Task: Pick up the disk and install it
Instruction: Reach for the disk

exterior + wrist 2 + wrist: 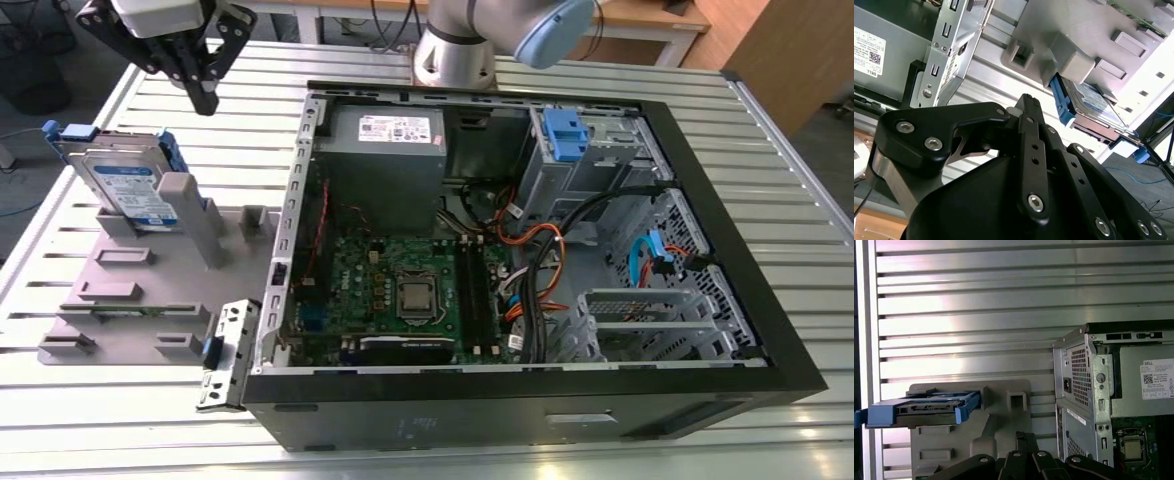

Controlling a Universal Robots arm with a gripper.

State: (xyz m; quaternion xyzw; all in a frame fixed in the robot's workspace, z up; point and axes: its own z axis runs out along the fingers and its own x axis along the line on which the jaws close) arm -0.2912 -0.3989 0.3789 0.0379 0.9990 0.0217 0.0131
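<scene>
The disk [127, 185] is a silver drive with a white-and-blue label in a blue bracket. It leans upright in a slot of the grey holder [134, 290] at the exterior view's left. Both wrist views show it too, the disk [1089, 102] and the disk [929, 407] edge-on. My gripper [203, 98] hangs above the slatted table, beyond the disk and apart from it. Its black fingers [1026, 107] meet at the tips, shut with nothing between them. The gripper [1021, 440] also appears in the first wrist view.
An open computer case [694, 150] lies on the slatted metal table [107, 420], with motherboard, cables, a grey power supply [387, 135] and a blue-handled drive cage [567, 135] inside. A loose metal bracket [224, 355] lies beside the case.
</scene>
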